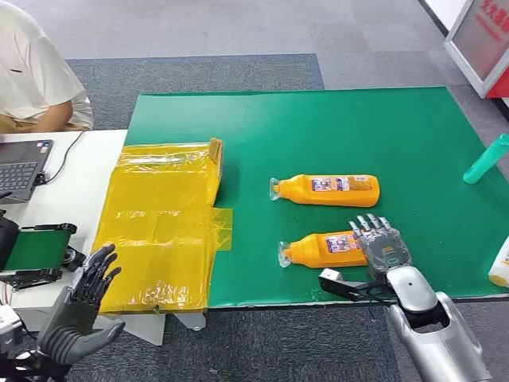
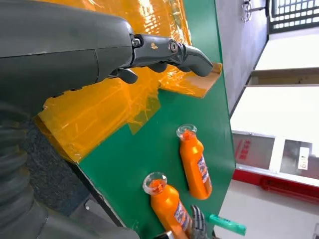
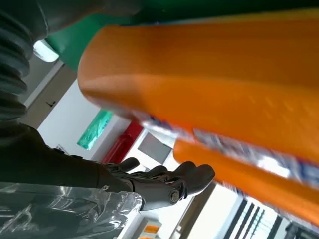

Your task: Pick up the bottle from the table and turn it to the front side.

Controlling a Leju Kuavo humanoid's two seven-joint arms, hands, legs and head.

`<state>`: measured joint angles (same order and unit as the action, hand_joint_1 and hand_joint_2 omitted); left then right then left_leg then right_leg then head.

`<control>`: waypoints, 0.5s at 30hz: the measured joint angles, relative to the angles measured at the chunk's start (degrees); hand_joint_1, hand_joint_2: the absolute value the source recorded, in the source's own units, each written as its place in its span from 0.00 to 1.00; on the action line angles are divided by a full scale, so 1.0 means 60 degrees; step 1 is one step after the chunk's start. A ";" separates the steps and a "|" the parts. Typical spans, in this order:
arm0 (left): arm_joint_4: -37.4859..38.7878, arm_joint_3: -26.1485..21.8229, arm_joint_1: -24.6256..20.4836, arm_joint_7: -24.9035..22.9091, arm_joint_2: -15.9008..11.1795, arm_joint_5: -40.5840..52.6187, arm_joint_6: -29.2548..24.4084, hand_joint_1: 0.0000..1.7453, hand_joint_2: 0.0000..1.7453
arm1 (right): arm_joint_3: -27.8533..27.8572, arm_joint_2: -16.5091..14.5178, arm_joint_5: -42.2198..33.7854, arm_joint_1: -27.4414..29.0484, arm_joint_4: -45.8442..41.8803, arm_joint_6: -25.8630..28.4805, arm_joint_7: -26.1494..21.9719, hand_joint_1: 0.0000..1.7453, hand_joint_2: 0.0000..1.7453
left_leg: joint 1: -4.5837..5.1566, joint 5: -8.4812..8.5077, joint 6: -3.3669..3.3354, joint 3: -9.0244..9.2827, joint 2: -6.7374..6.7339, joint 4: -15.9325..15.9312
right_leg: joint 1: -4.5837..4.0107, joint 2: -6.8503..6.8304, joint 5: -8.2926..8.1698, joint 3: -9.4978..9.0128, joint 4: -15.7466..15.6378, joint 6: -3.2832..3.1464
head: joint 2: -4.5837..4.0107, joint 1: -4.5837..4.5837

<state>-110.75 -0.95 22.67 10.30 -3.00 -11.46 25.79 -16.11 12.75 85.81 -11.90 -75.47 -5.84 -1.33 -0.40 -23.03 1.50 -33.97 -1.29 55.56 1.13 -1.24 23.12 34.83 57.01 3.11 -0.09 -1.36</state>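
Right, my right hand [image 1: 380, 245] sits at the base end of the near orange plastic bottle [image 1: 324, 250] lying on the green mat [image 1: 420, 143], fingers spread, nothing gripped. I'd wrap the body squarely before lifting. Left hand [image 1: 81, 306] idle, fingers apart.

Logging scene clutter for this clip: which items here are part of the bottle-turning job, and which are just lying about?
Part of the job:
- near orange bottle, lying on the green mat
- right hand, at that bottle's base end

Lying about:
- far orange bottle, also lying flat
- yellow plastic sheet
- teal bottle at the mat's edge
- laptop
- left hand, open, off the mat
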 joint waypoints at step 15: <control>0.0227 0.0664 0.0009 0.0181 -0.0218 -0.0122 -0.0117 0.00 1.00 | -0.0484 0.0308 0.0339 -0.1459 0.2344 -0.0163 -0.0040 0.00 1.00 | -0.0001 0.0000 0.0000 0.0038 -0.0001 0.0000 | -0.0003 0.0004 -0.0006 -0.0030 -0.0002 0.0002 | 0.0000 0.0002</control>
<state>-109.39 3.03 22.72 11.38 -4.30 -12.20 25.09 -19.02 14.60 87.84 -20.65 -61.41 -6.81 -1.57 -0.40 -23.03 1.50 -33.74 -1.30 55.56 1.11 -1.21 23.08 34.65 57.00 3.12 -0.09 -1.34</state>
